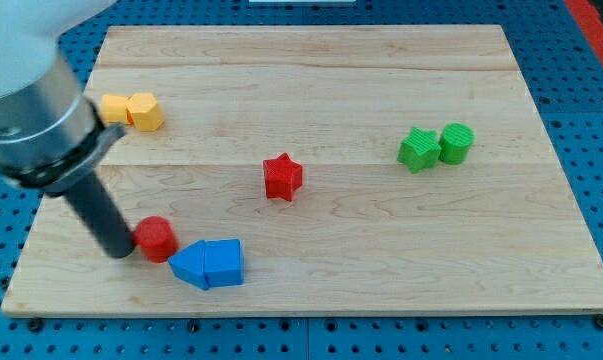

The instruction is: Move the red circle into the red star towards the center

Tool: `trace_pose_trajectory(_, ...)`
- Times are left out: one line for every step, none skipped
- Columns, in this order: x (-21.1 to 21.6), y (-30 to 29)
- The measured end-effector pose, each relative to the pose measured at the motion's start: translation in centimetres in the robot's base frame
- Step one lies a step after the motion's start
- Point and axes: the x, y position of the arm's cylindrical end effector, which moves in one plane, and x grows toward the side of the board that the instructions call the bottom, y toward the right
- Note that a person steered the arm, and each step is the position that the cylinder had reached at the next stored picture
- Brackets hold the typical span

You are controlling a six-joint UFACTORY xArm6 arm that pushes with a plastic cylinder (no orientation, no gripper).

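Observation:
The red circle (157,238) lies at the lower left of the wooden board (311,90). The red star (282,177) lies near the board's middle, up and to the right of the circle. My tip (118,250) rests on the board just left of the red circle, touching or almost touching it. The dark rod rises from the tip toward the view's upper left.
Two blue blocks (208,265) lie side by side just right of and below the red circle. Two yellow blocks (133,110) sit at the upper left, partly behind the arm. A green star (418,149) and a green cylinder (456,143) sit at the right.

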Motion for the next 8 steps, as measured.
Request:
trace_pose_trajectory(-0.3,3.2)
trace_pose_trajectory(1.6,1.5)
trace_pose_trajectory(0.5,5.4)
trace_pose_trajectory(-1.7,9.4)
trace_pose_trajectory(-4.5,12.2)
trace_pose_trajectory(-4.3,12.9)
trace_pose_trajectory(-2.7,14.8)
trace_pose_trajectory(-2.0,16.6)
